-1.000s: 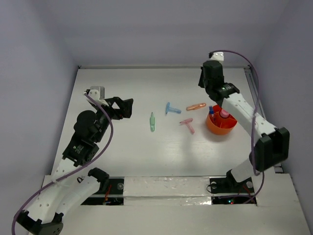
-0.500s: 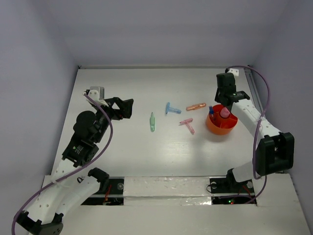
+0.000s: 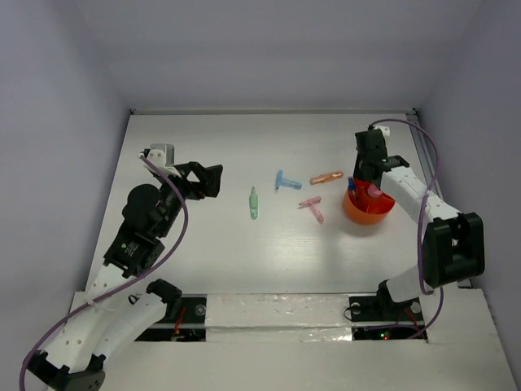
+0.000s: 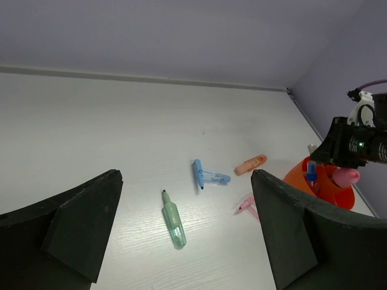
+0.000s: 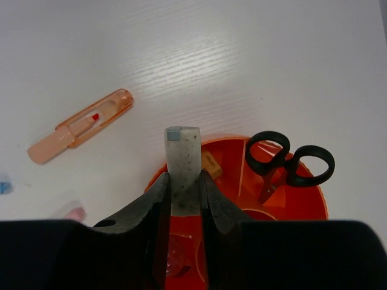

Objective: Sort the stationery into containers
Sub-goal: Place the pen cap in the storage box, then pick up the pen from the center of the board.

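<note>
Right wrist view showed my right gripper (image 5: 182, 184) clamped on a grey block (image 5: 182, 151) over the rim of the bowl (image 5: 239, 175), scissors (image 5: 290, 166) lying inside, while my left gripper (image 4: 187, 223) hung with jaws wide apart.

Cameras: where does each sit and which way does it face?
Top external: above and behind the arms, looking down on table; both arms show.
Left wrist: high, facing across toward the bowl; open left claw frames it.
Right wrist: straight down over the bowl; right claw shut on grey bar.
All three share the bowl.
</note>
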